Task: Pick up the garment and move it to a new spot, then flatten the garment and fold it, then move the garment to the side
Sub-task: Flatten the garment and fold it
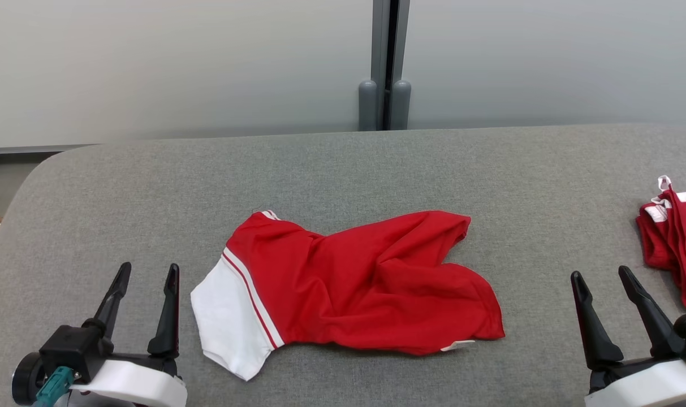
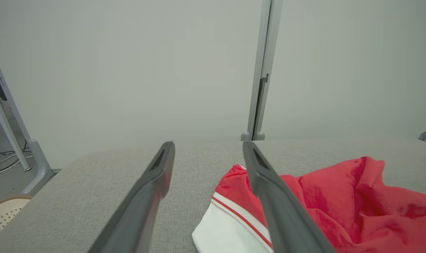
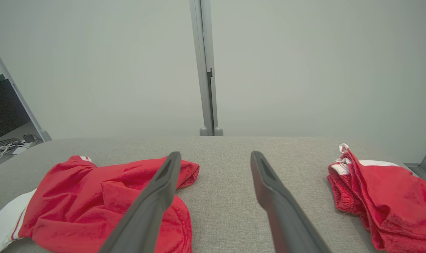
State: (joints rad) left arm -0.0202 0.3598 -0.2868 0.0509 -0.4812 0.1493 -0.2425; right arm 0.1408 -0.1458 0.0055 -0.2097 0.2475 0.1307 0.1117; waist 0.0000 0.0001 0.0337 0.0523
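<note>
Spread wide on left gripper (image 1: 149,267), red-and-white garment (image 1: 348,282) just right of it, not touching. Likewise spread on right gripper (image 1: 600,272), empty.

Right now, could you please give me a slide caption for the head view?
Crumpled red-and-white garment on the grey fabric surface, flanked by open jaws; second red garment at far right.
</note>
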